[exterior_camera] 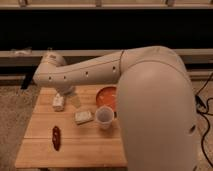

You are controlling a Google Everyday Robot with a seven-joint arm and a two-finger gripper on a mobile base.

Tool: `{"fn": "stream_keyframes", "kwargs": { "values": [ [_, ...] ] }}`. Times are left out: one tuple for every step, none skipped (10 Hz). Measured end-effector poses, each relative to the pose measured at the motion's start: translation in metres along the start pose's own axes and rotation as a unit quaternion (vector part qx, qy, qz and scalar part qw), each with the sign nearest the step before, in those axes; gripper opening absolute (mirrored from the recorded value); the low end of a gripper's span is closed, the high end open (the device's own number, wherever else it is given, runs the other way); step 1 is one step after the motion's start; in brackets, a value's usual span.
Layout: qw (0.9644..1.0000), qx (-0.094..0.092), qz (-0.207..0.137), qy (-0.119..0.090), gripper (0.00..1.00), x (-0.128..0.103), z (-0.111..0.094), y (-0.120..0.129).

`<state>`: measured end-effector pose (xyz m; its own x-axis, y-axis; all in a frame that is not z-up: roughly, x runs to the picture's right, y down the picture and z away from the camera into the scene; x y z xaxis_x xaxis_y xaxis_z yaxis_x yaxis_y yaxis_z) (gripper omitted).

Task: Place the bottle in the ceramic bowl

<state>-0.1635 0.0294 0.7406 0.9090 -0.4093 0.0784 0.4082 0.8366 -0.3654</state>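
As the thick white robot arm [85,72] reaches from the right side across the wooden table [95,145], its gripper [67,95] hangs over the table's 10 o'clock corner, with the fingers spread apart and holding nothing. Just at 8 o'clock of the gripper lies the bottle [58,102], small and whitish, on the table surface. Whether a finger touches it I cannot tell. The ceramic bowl [106,95], orange-red, sits at about 1 o'clock on the table, well apart from the bottle, and the bulky part of the arm hides its right side. A translucent white cup [104,116] stands just at 6 o'clock of the bowl. A pale block [83,117] lies near the cup, at its 9 o'clock. A dark red oblong thing [56,137] lies at 7 o'clock on the table.
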Motion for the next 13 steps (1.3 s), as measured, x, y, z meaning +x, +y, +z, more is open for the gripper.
{"fn": "stream_keyframes", "kwargs": {
  "values": [
    [0.9998, 0.014, -0.005, -0.009, 0.80, 0.006, 0.002, -0.007],
    [0.9989, 0.037, -0.017, -0.024, 0.80, 0.013, 0.009, -0.020],
    [0.9975, 0.055, -0.028, -0.035, 0.80, 0.022, 0.017, -0.033],
    [0.9957, 0.070, -0.039, -0.046, 0.80, 0.037, 0.027, -0.048],
    [0.9938, 0.082, -0.050, -0.056, 0.80, 0.048, 0.036, -0.060],
    [0.9904, 0.095, -0.072, -0.070, 0.80, 0.054, 0.050, -0.077],
    [0.9872, 0.102, -0.091, -0.082, 0.80, 0.052, 0.059, -0.090],
    [0.9842, 0.107, -0.109, -0.090, 0.80, 0.048, 0.065, -0.101],
    [0.9796, 0.113, -0.134, -0.099, 0.80, 0.037, 0.070, -0.114],
    [0.9730, 0.119, -0.166, -0.107, 0.80, 0.019, 0.073, -0.124],
    [0.9680, 0.123, -0.188, -0.112, 0.80, 0.005, 0.073, -0.126],
    [0.9605, 0.125, -0.221, -0.113, 0.80, -0.012, 0.074, -0.126],
    [0.9507, 0.122, -0.263, -0.110, 0.80, -0.030, 0.076, -0.124]
  ]
}}
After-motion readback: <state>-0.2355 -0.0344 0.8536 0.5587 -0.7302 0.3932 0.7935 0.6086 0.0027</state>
